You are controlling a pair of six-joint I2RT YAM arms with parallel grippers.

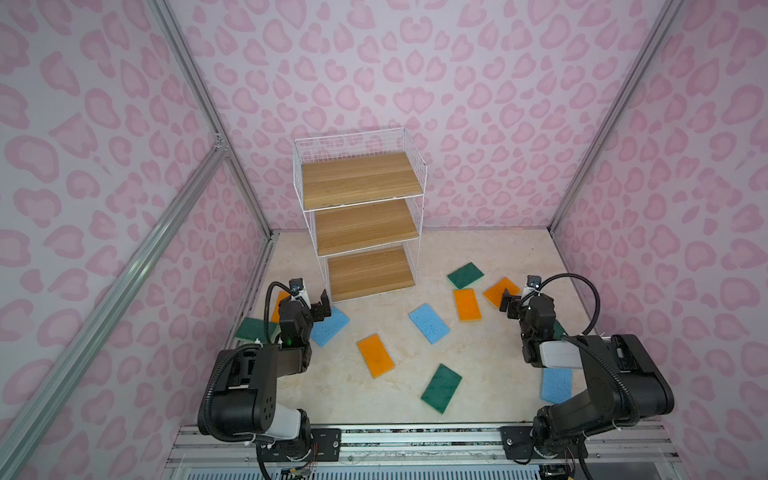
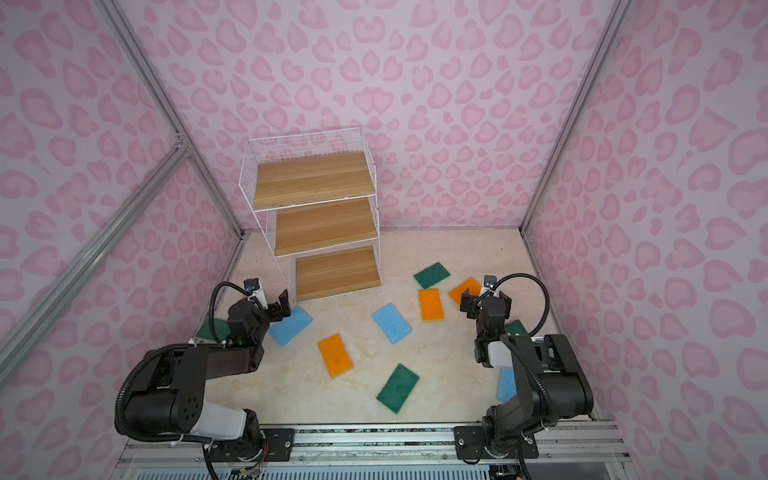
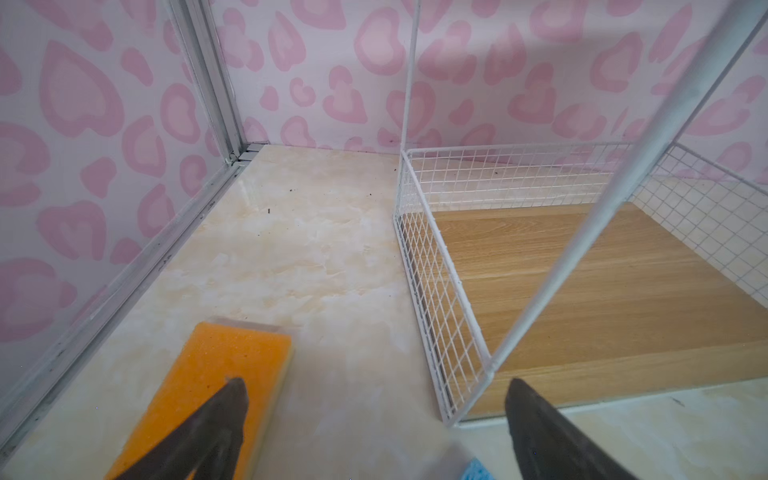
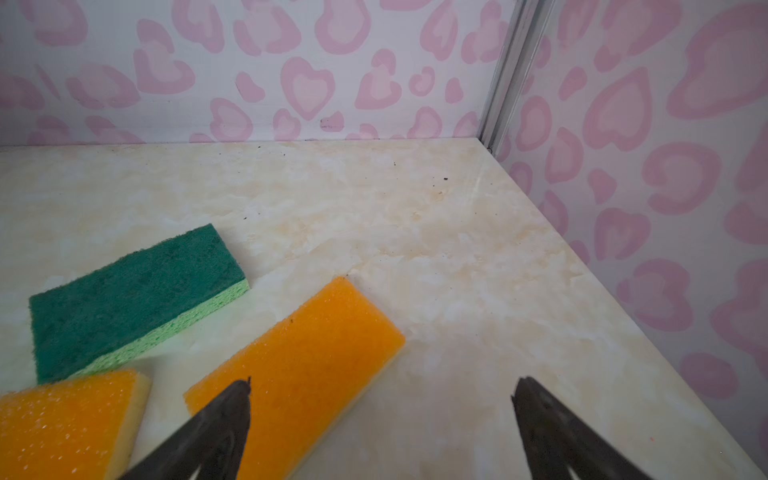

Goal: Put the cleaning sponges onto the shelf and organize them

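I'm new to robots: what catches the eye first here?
A tall white wire shelf with three bare wooden boards stands at the back of the pale marbled table. Flat rectangular sponges, orange, dark green and light blue, lie scattered over the table around the black left arm and right arm.

The shelf [image 1: 365, 226] stands upright: three light wooden boards in a white wire frame. Its front corner is just ahead of the left pincer [image 1: 325, 306], on its right side. A blue sponge [image 1: 330, 330] lies flat under that pincer. An orange sponge [image 3: 216, 374] lies under its left jaw, and a green sponge [image 1: 251, 330] lies further left.

Another orange sponge [image 4: 307, 357] lies flat under the left jaw of the right pincer [image 1: 508, 302]. A further orange sponge [image 1: 467, 304] and a green sponge [image 1: 465, 275] lie just left of it. Between the pincers, a blue sponge [image 1: 429, 323], an orange sponge [image 1: 375, 355] and a green sponge [image 1: 441, 388] lie flat, well apart.
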